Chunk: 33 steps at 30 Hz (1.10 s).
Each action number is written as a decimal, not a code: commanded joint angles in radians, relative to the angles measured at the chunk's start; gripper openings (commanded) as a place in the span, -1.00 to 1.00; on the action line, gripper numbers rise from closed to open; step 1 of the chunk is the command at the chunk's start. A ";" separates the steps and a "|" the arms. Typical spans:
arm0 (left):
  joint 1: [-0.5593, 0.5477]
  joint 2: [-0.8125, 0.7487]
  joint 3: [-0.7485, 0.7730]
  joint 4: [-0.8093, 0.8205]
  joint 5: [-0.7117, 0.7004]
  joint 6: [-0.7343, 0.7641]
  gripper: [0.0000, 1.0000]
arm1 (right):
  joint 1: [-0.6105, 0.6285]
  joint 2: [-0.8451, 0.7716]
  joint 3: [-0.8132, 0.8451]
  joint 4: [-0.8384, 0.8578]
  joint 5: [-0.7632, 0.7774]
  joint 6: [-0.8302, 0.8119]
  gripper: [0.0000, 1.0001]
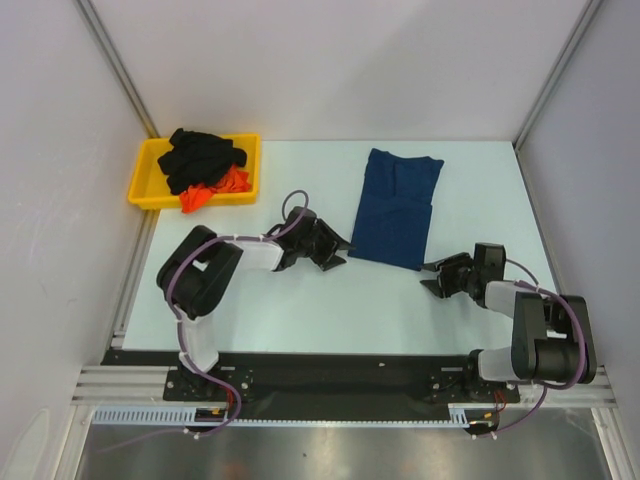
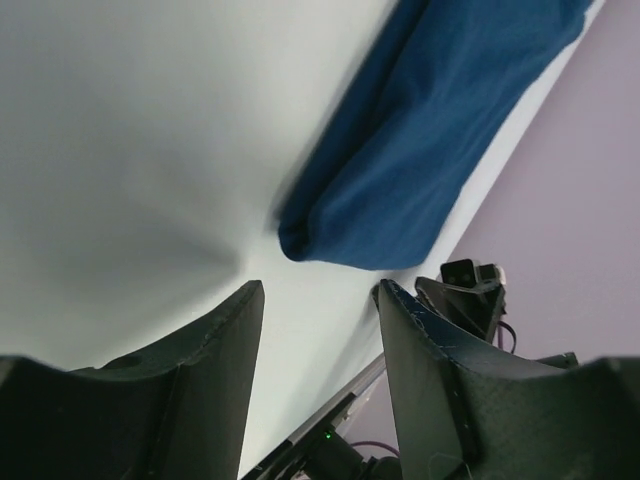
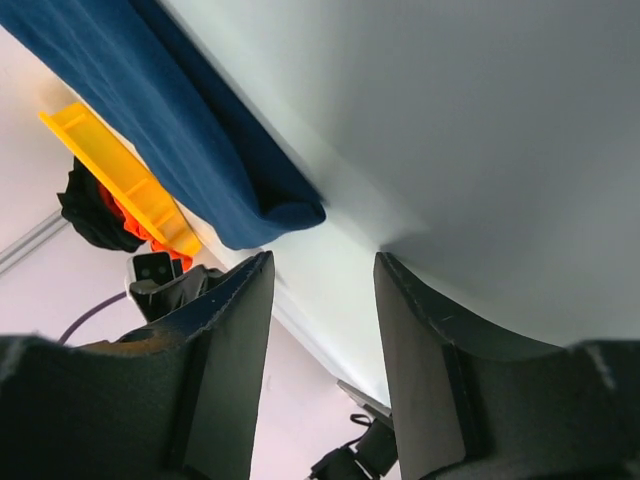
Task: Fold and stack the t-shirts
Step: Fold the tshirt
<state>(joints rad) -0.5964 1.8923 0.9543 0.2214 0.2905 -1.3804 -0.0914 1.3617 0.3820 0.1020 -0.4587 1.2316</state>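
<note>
While the left arm [image 1: 250, 255] and right arm [image 1: 500, 293] hold jaws open and empty by the shirt's [image 1: 397, 207] near corners, each should pinch every layer, then lift together.

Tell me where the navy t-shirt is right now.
In the top view, the navy t-shirt lies folded on the table right of centre, its near edge between the left hand and the right hand.
</note>
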 commanded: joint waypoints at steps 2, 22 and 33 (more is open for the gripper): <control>-0.019 0.028 0.040 -0.017 -0.045 -0.014 0.10 | 0.016 0.023 0.029 0.074 0.026 0.016 0.01; -0.032 0.099 0.093 -0.090 -0.122 -0.088 -0.10 | 0.038 0.088 0.023 0.174 0.101 0.115 -0.10; -0.033 0.117 0.104 -0.076 -0.134 -0.100 -0.31 | 0.062 0.051 -0.003 0.148 0.117 0.149 -0.14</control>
<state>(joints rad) -0.6224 1.9854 1.0367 0.1772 0.2035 -1.4788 -0.0414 1.4414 0.3874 0.2588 -0.3641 1.3663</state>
